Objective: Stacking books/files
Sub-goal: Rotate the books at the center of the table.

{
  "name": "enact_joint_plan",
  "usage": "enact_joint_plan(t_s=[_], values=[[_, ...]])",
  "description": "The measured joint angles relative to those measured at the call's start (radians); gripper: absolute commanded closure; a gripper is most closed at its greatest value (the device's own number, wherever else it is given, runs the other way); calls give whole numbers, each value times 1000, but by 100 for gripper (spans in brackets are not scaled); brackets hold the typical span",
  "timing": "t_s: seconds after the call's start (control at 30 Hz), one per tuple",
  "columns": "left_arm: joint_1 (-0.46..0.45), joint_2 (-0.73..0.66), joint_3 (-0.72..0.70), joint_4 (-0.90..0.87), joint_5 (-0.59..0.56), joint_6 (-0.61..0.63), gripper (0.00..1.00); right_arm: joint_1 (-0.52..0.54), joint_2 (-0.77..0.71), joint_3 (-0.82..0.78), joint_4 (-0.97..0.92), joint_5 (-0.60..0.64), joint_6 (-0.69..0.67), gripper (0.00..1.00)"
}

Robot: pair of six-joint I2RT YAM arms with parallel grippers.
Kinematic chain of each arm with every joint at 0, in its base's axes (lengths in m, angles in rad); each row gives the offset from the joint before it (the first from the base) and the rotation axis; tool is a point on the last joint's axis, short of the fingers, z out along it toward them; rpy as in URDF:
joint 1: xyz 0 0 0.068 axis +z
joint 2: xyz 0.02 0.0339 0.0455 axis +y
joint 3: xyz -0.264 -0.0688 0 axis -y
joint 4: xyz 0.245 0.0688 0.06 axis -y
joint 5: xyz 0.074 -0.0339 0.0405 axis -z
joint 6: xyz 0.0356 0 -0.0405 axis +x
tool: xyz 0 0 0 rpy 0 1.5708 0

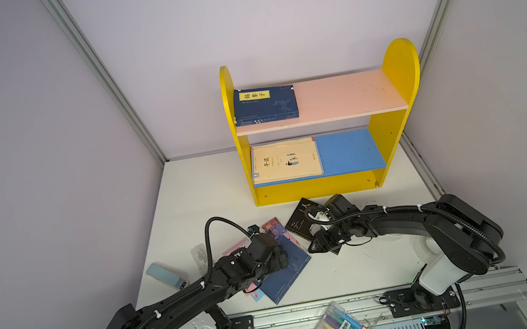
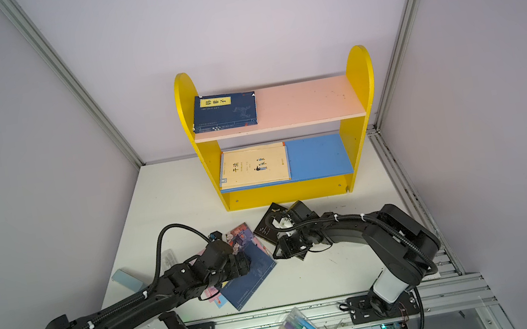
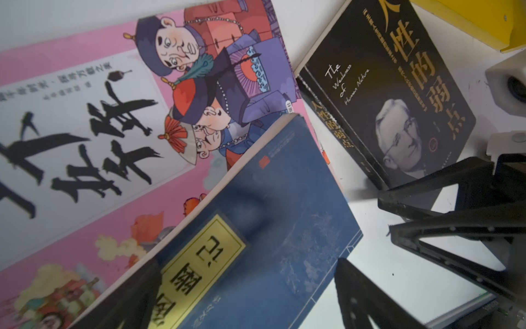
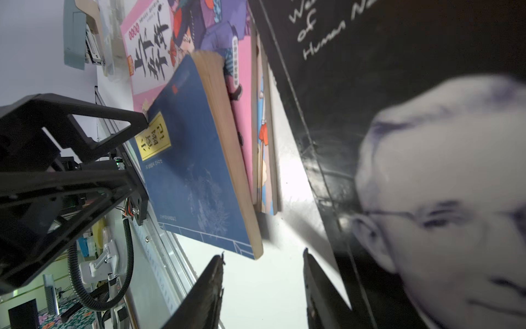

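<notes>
We found the navy book (image 1: 291, 276) lying askew atop the pink cartoon book (image 3: 85, 114) on the counter (image 1: 362, 264), with the black book (image 1: 301, 224) just beside them; a cream book (image 1: 285, 161) already lay flat in the yellow shelf (image 1: 398, 70); the left jaws hung wide apart over the navy cover, gripping nothing; the right jaws stood partly apart at the black book's near corner, clamped on nothing that we could see; we judged these paperbacks light, bendy and glossy, apt to sag or slip; best pinched at an overhanging edge, close to the spine.
</notes>
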Motion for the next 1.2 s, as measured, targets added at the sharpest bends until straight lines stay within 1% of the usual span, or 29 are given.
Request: enact_joint_plan(t_s=[0.2, 0.37, 0.5, 0.73, 0.97, 1.2], values=[[-2, -61, -65, 49, -9, -37, 2, 11, 52, 9, 39, -32, 13, 53], [-3, -85, -103, 95, -28, -61, 2, 11, 89, 20, 81, -71, 24, 53], [-3, -85, -120, 140, -40, -72, 2, 12, 115, 26, 108, -105, 32, 57], [-1, -74, -127, 159, -76, -76, 2, 10, 152, 23, 152, -164, 68, 63], [-1, -62, -132, 172, -124, -72, 2, 13, 193, 13, 217, -241, 114, 64], [-1, -56, -135, 183, -130, -71, 2, 21, 178, -8, 243, -233, 121, 63]])
